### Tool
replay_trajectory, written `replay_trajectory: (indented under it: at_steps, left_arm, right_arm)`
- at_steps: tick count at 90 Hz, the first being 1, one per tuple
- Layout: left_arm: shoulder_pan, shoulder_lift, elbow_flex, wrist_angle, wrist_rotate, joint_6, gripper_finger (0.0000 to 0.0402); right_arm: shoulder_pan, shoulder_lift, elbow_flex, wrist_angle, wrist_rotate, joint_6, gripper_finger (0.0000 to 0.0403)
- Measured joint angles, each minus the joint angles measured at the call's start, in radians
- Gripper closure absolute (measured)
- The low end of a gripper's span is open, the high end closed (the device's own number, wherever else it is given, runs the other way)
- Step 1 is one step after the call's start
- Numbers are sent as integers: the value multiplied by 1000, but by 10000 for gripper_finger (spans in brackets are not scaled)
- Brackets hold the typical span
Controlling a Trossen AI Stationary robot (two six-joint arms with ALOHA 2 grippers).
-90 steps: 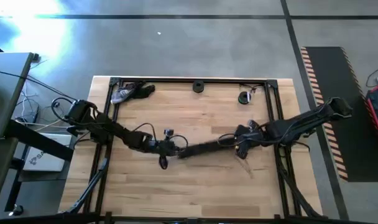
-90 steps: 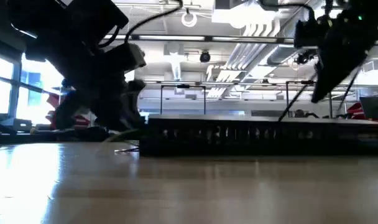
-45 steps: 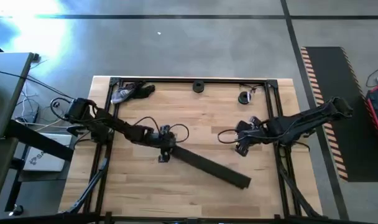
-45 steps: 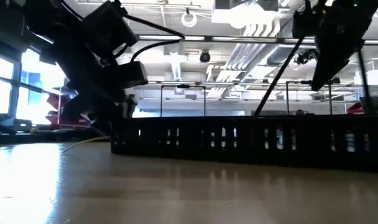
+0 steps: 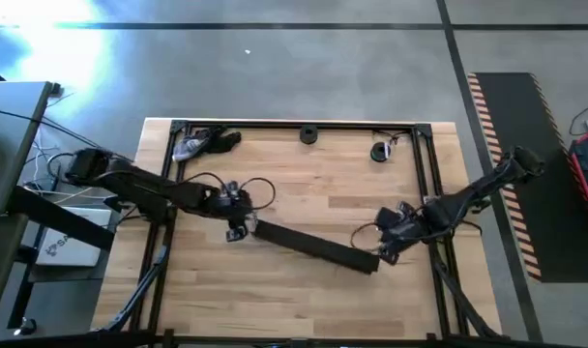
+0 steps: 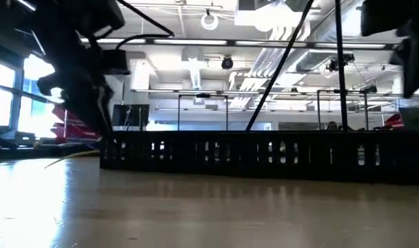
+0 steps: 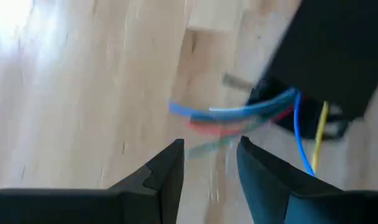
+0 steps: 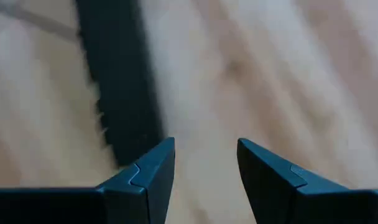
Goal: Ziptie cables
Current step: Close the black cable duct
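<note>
Here, left pincer (image 7: pixel 211 163) parted, empty — cables (image 7: pixel 239 115) just ahead, right pincer (image 8: pixel 204 163) parted, empty.

slotted strip (image 5: pixel 313 247) lies diagonally across mid table (image 5: pixel 304 290), between the two arms. left gripper (image 5: pixel 238 228) at its left end, right gripper (image 5: pixel 379 253) at its right end. along the far edge: small clutter (image 5: pixel 202 143) at left corner, round piece (image 5: pixel 308 134) at centre, another (image 5: pixel 381 151) toward the right.

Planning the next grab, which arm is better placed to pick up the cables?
Likely left: the left gripper, jaws open, points at the cables just ahead. The right gripper faces the black slotted strip instead.
</note>
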Motion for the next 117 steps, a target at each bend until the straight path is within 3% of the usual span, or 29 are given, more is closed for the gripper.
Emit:
replay_trajectory:
  at_steps: [10, 30, 46, 57, 76, 95, 117]
  left_arm:
    - [-56, 6, -62, 54, 15, -104, 283]
    - [-164, 89, -199, 446, -25, -217, 299]
    - [-201, 234, -182, 560, -108, -217, 316]
    - [-220, 323, -139, 620, -180, -173, 328]
    - [-243, 349, -43, 505, -228, -129, 344]
    - [-267, 298, -10, 299, -194, -208, 357]
    - [-254, 310, -14, 306, -196, -187, 363]
  right_arm:
    - [122, 37, 0, 4, -43, 174, 246]
    - [276, 203, 0, 57, -54, 430, 277]
    - [242, 344, -1, 105, -68, 483, 320]
    - [153, 399, -1, 168, -60, 400, 348]
    - [98, 383, -1, 160, -99, 296, 388]
    - [206, 301, 0, 84, -74, 433, 398]
    - [260, 326, -1, 57, -23, 534, 398]
